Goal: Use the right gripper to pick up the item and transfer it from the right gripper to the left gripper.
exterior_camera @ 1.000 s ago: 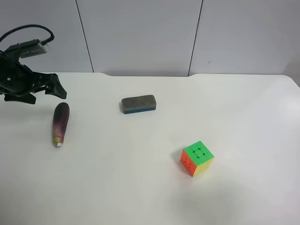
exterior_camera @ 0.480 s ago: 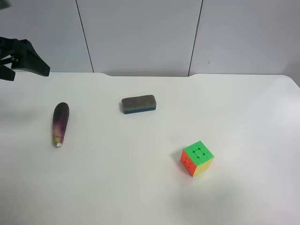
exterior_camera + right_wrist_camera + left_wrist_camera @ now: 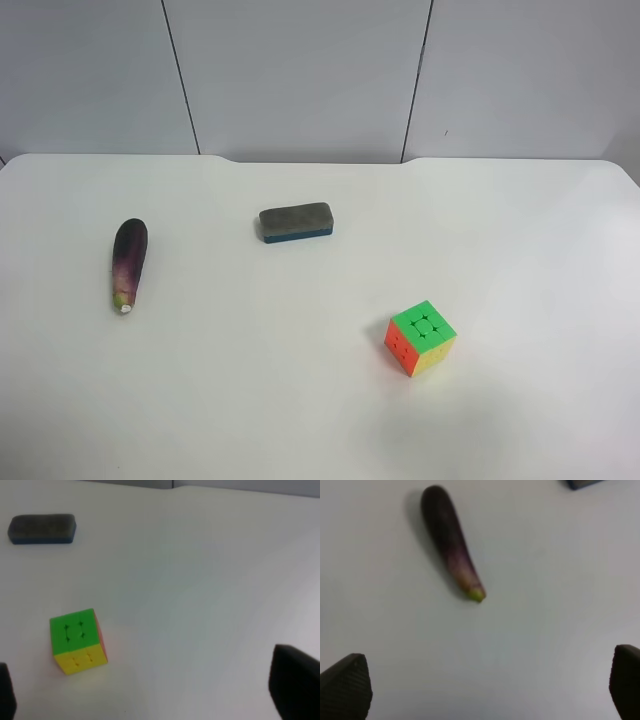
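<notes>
Dark purple and glossy, the eggplant (image 3: pixel 129 264) lies loose at the worktop's (image 3: pixel 300 400) left, well apart from eraser (image 3: pixel 296 222) and cube (image 3: pixel 420 337). Looks light, firm, slippery; grip mid-body, across it. Both claws (image 3: pixel 485 680) (image 3: pixel 145 690) stand spread, holding nothing.

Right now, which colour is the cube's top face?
Green, on the cube, clearest in the right wrist view.

Three things interrupt the white table (image 3: pixel 520 230) — the eggplant (image 3: pixel 129 264) near one side, the grey eraser block (image 3: pixel 296 222) toward the back, the puzzle cube (image 3: pixel 420 337) nearer the front. All lie well apart, with bare surface between them. The eggplant lies alone — open tabletop on every side of it.
</notes>
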Available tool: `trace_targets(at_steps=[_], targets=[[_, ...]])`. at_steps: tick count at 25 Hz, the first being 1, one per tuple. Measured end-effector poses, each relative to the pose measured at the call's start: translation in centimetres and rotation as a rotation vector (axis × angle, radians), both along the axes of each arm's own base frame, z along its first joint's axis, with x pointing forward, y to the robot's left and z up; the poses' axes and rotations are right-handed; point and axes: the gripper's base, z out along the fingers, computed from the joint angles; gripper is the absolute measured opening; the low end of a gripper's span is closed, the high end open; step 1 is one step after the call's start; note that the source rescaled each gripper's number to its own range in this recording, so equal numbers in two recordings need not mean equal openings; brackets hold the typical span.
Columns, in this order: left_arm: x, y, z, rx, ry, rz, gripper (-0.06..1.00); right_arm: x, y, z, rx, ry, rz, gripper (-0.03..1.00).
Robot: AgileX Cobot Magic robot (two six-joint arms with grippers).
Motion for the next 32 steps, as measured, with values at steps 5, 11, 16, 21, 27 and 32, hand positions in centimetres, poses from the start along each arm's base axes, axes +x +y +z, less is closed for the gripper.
trace_targets(at_steps=[5, 11, 16, 21, 27, 32], targets=[[-4.1, 0.2, 1.0, 0.047, -0.071, 0.041, 0.91, 0.0, 0.0, 0.0, 0.000, 0.000, 0.000, 1.00], [-8.6, 0.0, -0.3, 0.053, -0.164, 0.051, 0.91, 0.0, 0.0, 0.0, 0.000, 0.000, 0.000, 1.00], [-11.3, -0.2, -3.5, 0.046, -0.182, 0.060, 0.91, 0.0, 0.0, 0.0, 0.000, 0.000, 0.000, 1.00], [-12.9, -0.3, -6.8, 0.044, -0.187, 0.063, 0.91, 0.0, 0.0, 0.0, 0.000, 0.000, 0.000, 1.00], [-15.3, -0.5, -8.5, 0.043, -0.293, 0.070, 0.91, 0.0, 0.0, 0.0, 0.000, 0.000, 0.000, 1.00], [-16.0, -0.5, -8.6, 0.042, -0.362, 0.080, 0.91, 0.0, 0.0, 0.0, 0.000, 0.000, 0.000, 1.00]])
